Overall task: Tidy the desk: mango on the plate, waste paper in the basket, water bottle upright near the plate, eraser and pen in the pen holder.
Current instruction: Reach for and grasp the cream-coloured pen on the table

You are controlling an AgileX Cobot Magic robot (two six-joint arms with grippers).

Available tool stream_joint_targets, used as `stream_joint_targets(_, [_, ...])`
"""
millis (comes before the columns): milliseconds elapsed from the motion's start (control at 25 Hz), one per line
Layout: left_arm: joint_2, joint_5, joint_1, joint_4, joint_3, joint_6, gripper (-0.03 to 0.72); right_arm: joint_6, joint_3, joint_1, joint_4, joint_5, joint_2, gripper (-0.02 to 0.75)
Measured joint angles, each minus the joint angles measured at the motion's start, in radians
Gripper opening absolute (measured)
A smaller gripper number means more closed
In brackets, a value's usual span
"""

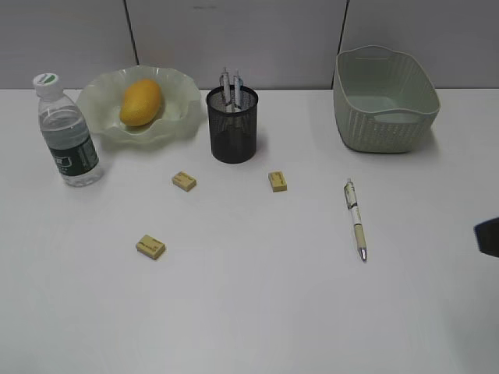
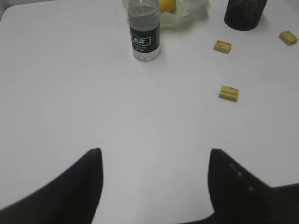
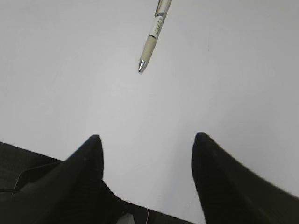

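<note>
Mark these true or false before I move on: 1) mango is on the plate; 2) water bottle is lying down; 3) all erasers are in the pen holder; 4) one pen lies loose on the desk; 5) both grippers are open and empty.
1) True: the mango sits on the plate.
2) False: the water bottle stands upright beside the plate.
3) False: three erasers lie on the desk, outside the pen holder.
4) True: the pen.
5) True: left gripper, right gripper.

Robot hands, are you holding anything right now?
No, nothing is held. The left gripper and the right gripper are both open over bare desk.
</note>
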Motion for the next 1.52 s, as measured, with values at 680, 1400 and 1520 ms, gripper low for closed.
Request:
stream_joint_targets(680, [0.000,0.000,0.000,0.000,0.000,0.000,0.532,-0.008,-0.389,-0.032,0.086,0.011,0.823,0.477])
stream_joint_targets(1400, [0.000,0.000,0.000,0.000,0.000,0.001,0.532,-0.044,-0.638,-0.218,0.167,0.011,1.147,0.452])
stream_joint_targets(1520, [0.000,0.000,0.000,0.000,0.000,0.001,0.532,-0.044,-0.672,-0.218,0.167,0.011,1.180,0.435])
